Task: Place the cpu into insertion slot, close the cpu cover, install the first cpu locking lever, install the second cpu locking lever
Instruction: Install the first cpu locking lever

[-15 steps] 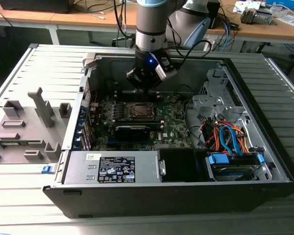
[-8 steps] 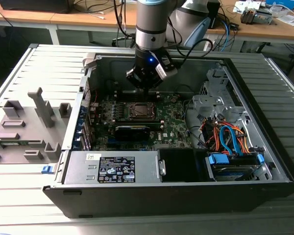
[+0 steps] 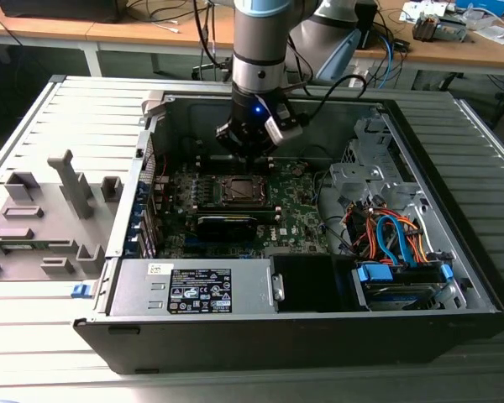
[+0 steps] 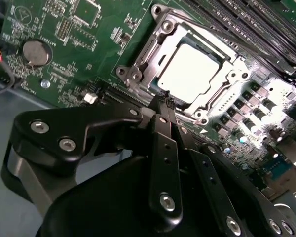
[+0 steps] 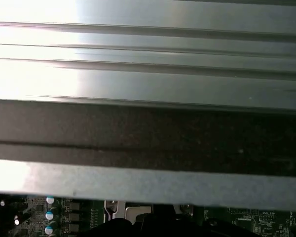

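Observation:
The cpu (image 4: 190, 74) lies flat in its socket on the green motherboard (image 4: 84, 74), its pale metal top bright in the second wrist view. The silver cpu cover (image 4: 155, 47) lies down around it as a frame. My gripper (image 4: 164, 98) has its black fingers pressed together, holding nothing, with the tips at the socket's edge beside the chip. In the exterior view the gripper (image 3: 250, 153) hangs just above the socket (image 3: 242, 191), inside the open computer case (image 3: 454, 252). I cannot make out how the locking levers stand.
A long black card (image 3: 227, 224) sits just in front of the socket. The power supply (image 3: 193, 290) is along the case's front and the drive bay with coloured cables (image 3: 395, 239) is at the exterior view's right. A grey fixture (image 3: 42, 218) stands outside at the left.

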Robot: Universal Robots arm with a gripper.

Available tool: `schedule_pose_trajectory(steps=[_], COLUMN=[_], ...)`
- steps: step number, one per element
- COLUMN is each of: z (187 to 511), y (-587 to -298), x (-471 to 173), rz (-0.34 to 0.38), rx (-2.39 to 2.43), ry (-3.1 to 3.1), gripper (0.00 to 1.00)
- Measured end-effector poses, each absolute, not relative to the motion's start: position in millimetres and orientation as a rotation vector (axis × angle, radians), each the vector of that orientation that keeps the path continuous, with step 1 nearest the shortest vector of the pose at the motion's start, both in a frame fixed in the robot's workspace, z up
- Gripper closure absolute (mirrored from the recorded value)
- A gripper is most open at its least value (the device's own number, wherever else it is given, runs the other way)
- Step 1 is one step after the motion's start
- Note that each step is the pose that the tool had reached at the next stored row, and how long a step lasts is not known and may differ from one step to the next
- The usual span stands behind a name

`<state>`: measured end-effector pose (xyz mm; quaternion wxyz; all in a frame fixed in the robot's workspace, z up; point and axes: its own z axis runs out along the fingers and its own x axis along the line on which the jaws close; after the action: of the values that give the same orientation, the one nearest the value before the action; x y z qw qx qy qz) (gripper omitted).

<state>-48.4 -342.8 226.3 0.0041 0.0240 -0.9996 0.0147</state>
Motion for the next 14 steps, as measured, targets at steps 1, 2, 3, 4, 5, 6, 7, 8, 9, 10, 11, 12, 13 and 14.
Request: schedule_pose_trajectory(steps=[1, 2, 3, 4, 5, 6, 7, 8, 9, 10, 11, 12, 13, 14], z=[225.8, 225.5, 225.4, 225.4, 225.4, 225.4, 225.5, 225.8, 226.2, 226.4, 226.3, 226.4, 226.4, 226.4], y=[-343.8, -344.7, -345.9, -346.6, -347.3, -347.7, -348.1, -348.5, -349.0, -349.6, -350.6, -351.4, -353.2, -354.1], x=[-48.4, -48.4, -48.4, -48.3, -48.3, -48.2, -48.1, -48.0, -47.7, -47.5, -47.3, -47.2, -46.9, -46.8], rz=[0.046, 0.046, 0.046, 0.046, 0.048, 0.05, 0.053, 0.056, 0.058, 0.059, 0.059, 0.059, 0.059, 0.059], rx=[0.065, 0.056, 0.046, 0.041, 0.036, 0.031, 0.027, 0.023, 0.02, 0.016, 0.011, 0.007, 0.001, -0.002], ry=[-3.132, -3.132, -3.132, -3.132, -3.132, -3.132, -3.132, -3.132, -3.132, -3.132, -3.132, -3.132, -3.131, -3.131], gripper=[0.89, 0.89, 0.89, 0.89, 0.89, 0.89, 0.89, 0.89, 0.89, 0.89, 0.89, 0.89, 0.89, 0.89])
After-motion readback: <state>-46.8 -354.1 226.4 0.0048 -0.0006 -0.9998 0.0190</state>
